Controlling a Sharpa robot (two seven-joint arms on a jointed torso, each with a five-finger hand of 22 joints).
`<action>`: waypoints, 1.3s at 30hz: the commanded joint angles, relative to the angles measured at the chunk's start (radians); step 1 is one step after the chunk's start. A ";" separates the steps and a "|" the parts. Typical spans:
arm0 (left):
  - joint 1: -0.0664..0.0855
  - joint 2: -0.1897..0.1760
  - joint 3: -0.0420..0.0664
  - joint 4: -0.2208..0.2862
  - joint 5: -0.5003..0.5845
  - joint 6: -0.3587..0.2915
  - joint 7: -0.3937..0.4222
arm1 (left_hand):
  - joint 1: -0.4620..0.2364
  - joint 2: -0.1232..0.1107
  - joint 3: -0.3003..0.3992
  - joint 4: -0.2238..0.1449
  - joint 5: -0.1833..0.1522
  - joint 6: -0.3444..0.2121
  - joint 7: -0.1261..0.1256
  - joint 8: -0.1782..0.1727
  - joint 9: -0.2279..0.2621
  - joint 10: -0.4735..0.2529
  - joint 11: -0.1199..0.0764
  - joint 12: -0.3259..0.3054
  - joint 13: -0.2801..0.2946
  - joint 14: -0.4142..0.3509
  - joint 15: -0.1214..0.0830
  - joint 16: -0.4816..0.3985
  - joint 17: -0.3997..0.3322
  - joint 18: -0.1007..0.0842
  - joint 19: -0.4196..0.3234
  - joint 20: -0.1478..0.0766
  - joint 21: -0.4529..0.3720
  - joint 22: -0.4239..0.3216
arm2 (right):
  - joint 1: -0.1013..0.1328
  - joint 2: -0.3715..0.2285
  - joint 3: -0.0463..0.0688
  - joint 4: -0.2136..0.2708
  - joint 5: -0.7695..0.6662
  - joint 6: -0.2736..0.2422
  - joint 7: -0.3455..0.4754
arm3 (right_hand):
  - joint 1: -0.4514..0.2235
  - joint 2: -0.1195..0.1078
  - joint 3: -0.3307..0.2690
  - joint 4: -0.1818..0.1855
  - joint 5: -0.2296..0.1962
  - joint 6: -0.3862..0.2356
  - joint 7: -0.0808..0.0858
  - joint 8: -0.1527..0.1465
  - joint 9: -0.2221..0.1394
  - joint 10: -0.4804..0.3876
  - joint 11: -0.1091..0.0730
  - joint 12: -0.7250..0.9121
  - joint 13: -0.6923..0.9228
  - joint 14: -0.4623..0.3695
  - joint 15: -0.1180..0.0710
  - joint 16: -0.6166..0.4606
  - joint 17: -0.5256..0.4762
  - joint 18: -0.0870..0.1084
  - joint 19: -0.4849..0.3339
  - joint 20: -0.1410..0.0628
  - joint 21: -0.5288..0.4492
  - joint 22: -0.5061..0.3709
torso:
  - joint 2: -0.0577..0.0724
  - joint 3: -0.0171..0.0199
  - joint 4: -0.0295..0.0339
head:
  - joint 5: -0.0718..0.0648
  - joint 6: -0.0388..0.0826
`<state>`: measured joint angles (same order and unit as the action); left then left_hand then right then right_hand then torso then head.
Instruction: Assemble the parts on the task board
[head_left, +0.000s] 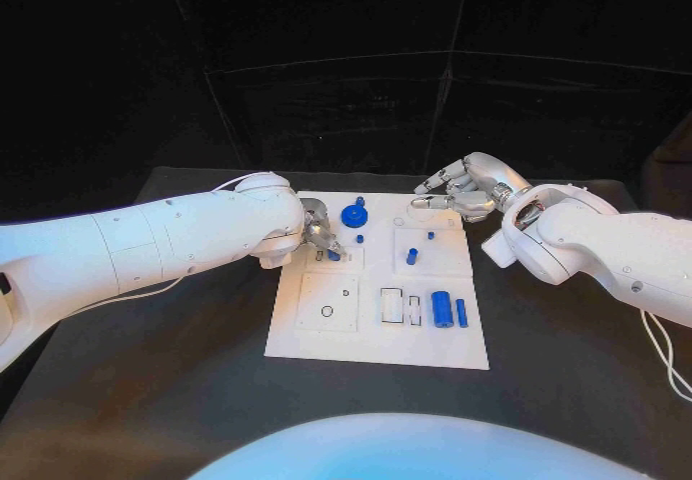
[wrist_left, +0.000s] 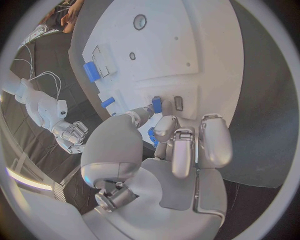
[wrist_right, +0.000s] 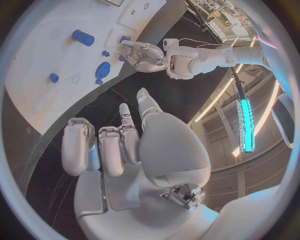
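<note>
head view shows the left hand (head_left: 317, 236) pinching a small blue part (head_left: 333, 255), light, rigid, best gripped by its sides, at the task board (head_left: 378, 345) centre-left; right hand (head_left: 464, 188) empty, fingers loosely curled.

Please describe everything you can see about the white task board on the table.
The task board is a flat white rectangular plate, looking like matte plastic, lying on the black table. Its surface has raised square panels, small holes, a ring mark and rectangular slots. Small blue parts stand or lie on it, including a blue cylinder. The left hand holds a blue piece over its far left area; the right hand hovers beyond its far right corner.
</note>
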<state>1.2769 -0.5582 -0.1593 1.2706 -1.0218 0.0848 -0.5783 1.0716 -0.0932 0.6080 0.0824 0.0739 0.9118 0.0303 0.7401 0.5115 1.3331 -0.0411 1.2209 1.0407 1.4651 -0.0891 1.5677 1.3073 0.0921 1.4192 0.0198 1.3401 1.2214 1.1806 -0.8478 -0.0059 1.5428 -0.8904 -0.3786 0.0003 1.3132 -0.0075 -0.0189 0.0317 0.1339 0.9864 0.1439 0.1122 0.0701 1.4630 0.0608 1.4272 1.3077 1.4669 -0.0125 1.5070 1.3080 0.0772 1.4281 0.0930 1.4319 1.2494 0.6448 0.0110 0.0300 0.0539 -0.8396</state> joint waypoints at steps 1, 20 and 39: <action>-0.005 0.004 -0.004 -0.008 0.007 0.042 -0.026 | -0.015 0.003 0.075 -0.069 0.001 0.006 -0.004 0.004 0.002 0.009 -0.001 0.007 0.003 0.106 -0.008 0.003 0.263 -0.017 0.006 -0.003 0.003 0.002 | 0.002 0.001 0.001 0.002 -0.003 -0.001 0.005 | -0.006 0.000 -0.005 0.001 0.005 0.004 0.001 0.005 0.000 0.009 -0.001 -0.006 0.132 0.074 -0.003 -0.006 0.123 -0.011 -0.005 -0.003 -0.005 -0.001 | 0.000 0.0004 -0.0004 | -0.001 0.000; -0.004 0.022 -0.004 -0.035 0.008 0.046 -0.011 | -0.085 0.000 -0.012 -0.022 -0.001 0.034 -0.015 0.012 0.006 0.028 -0.009 0.032 0.033 0.106 -0.013 0.003 0.263 -0.022 0.019 -0.009 0.017 0.027 | 0.002 0.003 0.001 0.000 -0.003 0.011 0.001 | -0.007 0.001 -0.009 0.003 0.007 0.003 0.001 0.006 0.000 0.005 -0.002 -0.011 0.127 0.073 -0.003 -0.007 0.121 -0.010 -0.007 -0.003 -0.008 -0.006 | 0.000 0.0003 0.0002 | -0.005 0.001; -0.004 0.026 -0.004 -0.048 0.008 0.049 -0.009 | -0.098 0.000 -0.083 -0.010 -0.002 0.054 -0.021 0.012 0.006 0.044 -0.014 0.049 0.058 0.106 -0.017 0.003 0.263 -0.025 0.026 -0.013 0.026 0.043 | 0.002 0.004 0.001 0.000 -0.003 0.014 0.000 | -0.007 0.001 -0.009 0.003 0.007 0.003 0.001 0.006 0.000 0.005 -0.002 -0.011 0.127 0.073 -0.003 -0.007 0.121 -0.010 -0.007 -0.003 -0.008 -0.006 | 0.000 -0.0001 0.0002 | -0.007 0.001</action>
<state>1.2753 -0.5314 -0.1605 1.2258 -1.0140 0.1114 -0.5787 0.9806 -0.0926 0.5307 0.0708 0.0737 0.9601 0.0072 0.7488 0.5180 1.3688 -0.0554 1.2646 1.0976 1.4686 -0.0999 1.5677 1.3073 0.0764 1.4399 0.0063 1.3623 1.2635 1.1806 -0.8443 -0.0059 1.5410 -0.8907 -0.3716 -0.0024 1.3132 -0.0075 -0.0219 0.0347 0.1339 0.9864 0.1439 0.1122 0.0701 1.4630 0.0608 1.4201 1.3077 1.4669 -0.0125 1.5070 1.3076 0.0773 1.4281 0.0930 1.4277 1.2441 0.6448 0.0111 0.0300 0.0469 -0.8386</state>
